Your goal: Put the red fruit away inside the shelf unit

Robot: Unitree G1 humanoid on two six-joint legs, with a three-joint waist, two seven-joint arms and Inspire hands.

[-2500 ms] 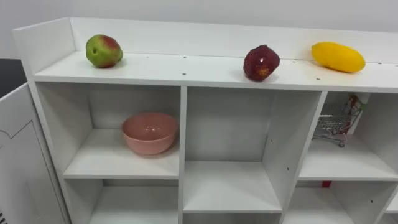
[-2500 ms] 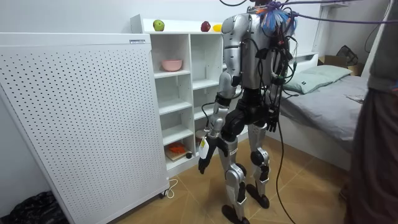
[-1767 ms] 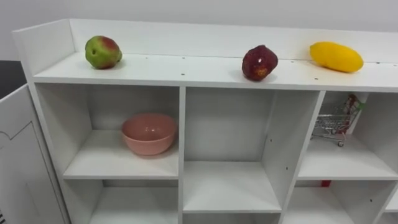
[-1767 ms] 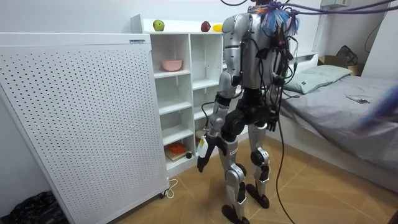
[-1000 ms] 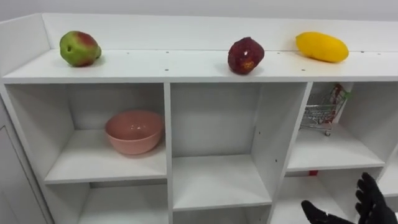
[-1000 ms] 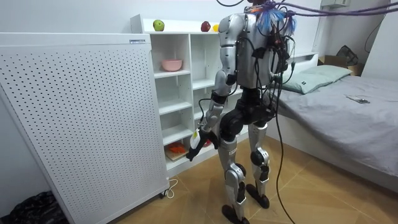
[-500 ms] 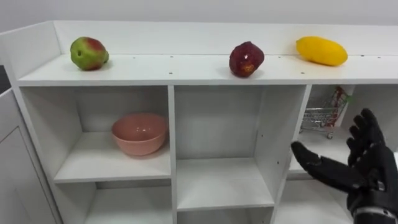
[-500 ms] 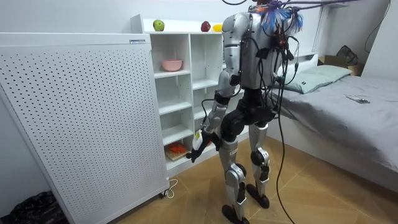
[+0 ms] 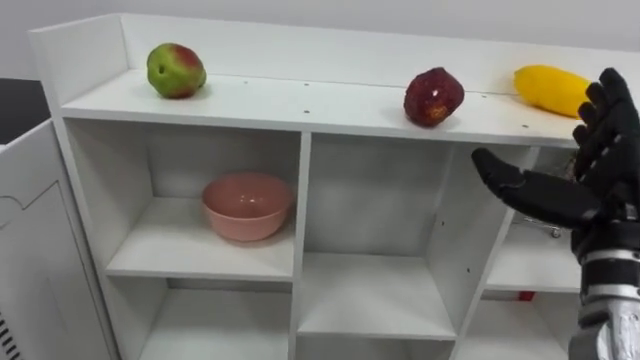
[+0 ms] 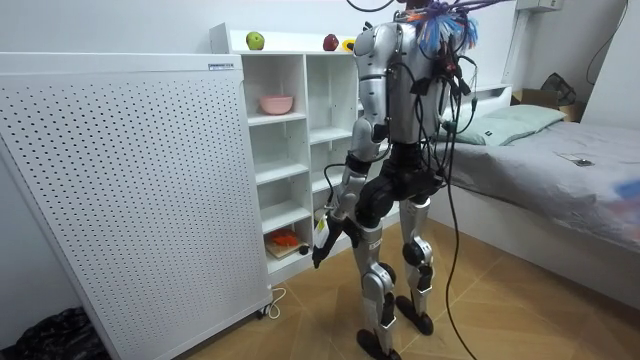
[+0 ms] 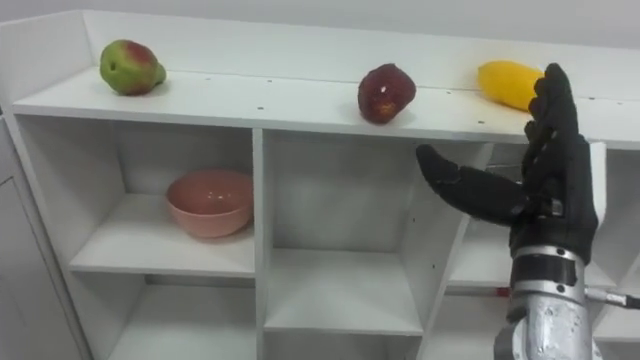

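Here the right robot hand [image 9: 605, 195], spread wide, hangs before the top shelf [image 9: 300, 100] edge beside the yellow fruit [image 9: 548, 88].

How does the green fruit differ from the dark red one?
The green fruit has a red blush; the dark red fruit is dark all over. The green fruit sits near the left end, the dark red fruit right of middle. Both rest on the top shelf.

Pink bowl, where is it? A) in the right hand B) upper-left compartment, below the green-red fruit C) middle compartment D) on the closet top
B: the pink bowl sits in the upper-left compartment, under the green-red fruit on the closet top; the right hand is open and empty.
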